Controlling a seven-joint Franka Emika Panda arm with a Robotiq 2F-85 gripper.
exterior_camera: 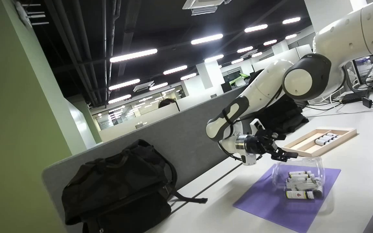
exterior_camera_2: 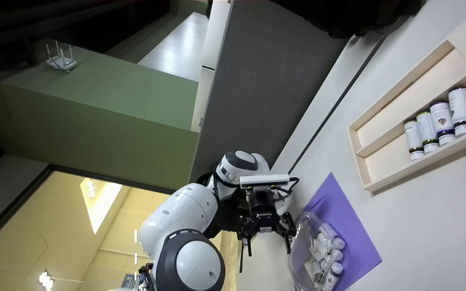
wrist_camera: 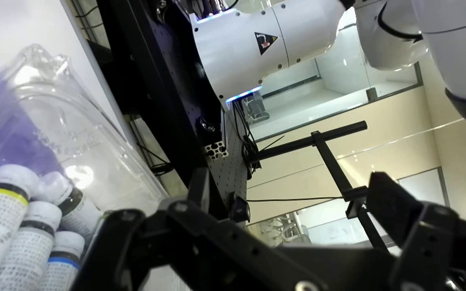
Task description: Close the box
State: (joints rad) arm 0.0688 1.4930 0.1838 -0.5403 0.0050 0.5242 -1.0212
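The box is a small clear plastic container (exterior_camera: 281,176) with several white-capped bottles in it, lying on a purple sheet. A clear lid-like panel (exterior_camera_2: 298,262) appears to stand raised on the side near my gripper; its exact angle is hard to tell. In the wrist view the clear panel (wrist_camera: 95,149) fills the left side, with bottles (wrist_camera: 22,234) below it. My gripper (exterior_camera_2: 269,248) is open and empty. In an exterior view one finger overlaps the panel's near edge; contact cannot be told. The gripper (exterior_camera: 288,146) also shows above the box, and in the wrist view (wrist_camera: 291,186).
A purple sheet (exterior_camera: 261,200) lies under the box on the white table (exterior_camera: 355,200). A wooden tray (exterior_camera_2: 382,133) with several bottles stands beyond it. Black backpacks (exterior_camera: 118,187) stand along the grey partition (exterior_camera: 196,139). The table's edge and robot base (wrist_camera: 168,93) show in the wrist view.
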